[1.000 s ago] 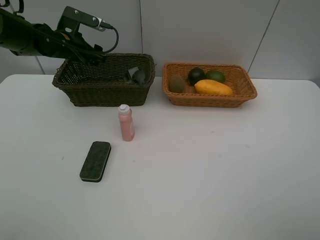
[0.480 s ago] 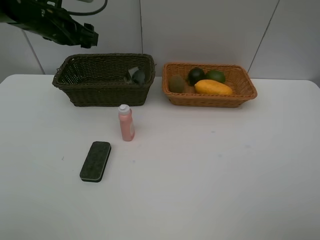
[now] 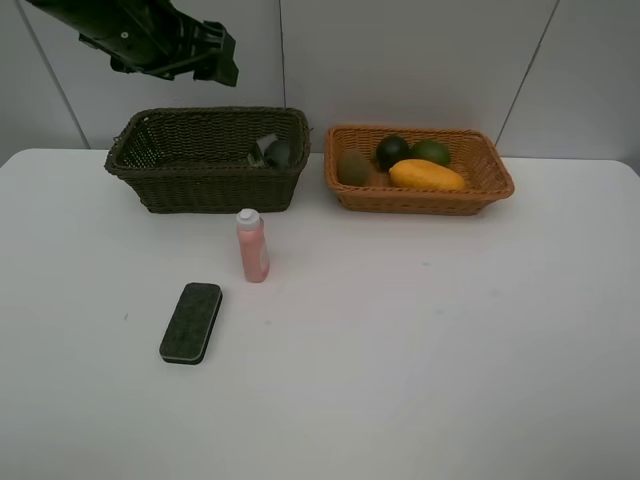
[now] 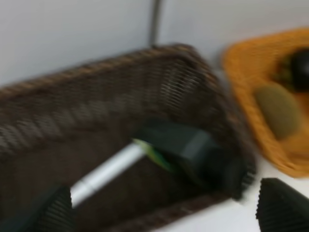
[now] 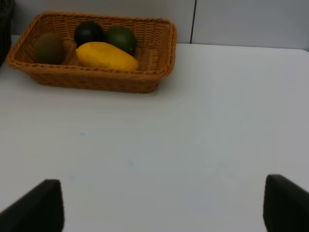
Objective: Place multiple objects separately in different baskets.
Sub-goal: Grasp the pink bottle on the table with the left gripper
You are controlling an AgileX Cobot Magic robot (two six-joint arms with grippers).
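The pink bottle [image 3: 252,245] stands upright on the white table in front of the dark olive-brown basket [image 3: 205,190]. Left of it and nearer the front lies the black eraser [image 3: 190,322]. The dark basket [image 4: 193,72] holds the white marker [image 4: 104,171] and the dark green bottle [image 4: 193,152]. The orange-tan basket [image 3: 420,200] holds the kiwi [image 3: 353,167], mangosteen [image 3: 392,150], lime [image 3: 432,152] and mango [image 3: 427,175]. My left gripper [image 3: 225,62] hangs open above that dark basket's back rim, holding nothing. My right gripper [image 5: 159,208] is open over bare table, short of the orange-tan basket [image 5: 96,82].
A grey panelled wall rises just behind both baskets. The white table [image 3: 420,340] stretches wide in front of and to the right of the bottle and eraser. The right arm is outside the exterior high view.
My left arm has lifted from the dark basket's left rim and swung up and to the right, still open. Nothing on the table has moved.
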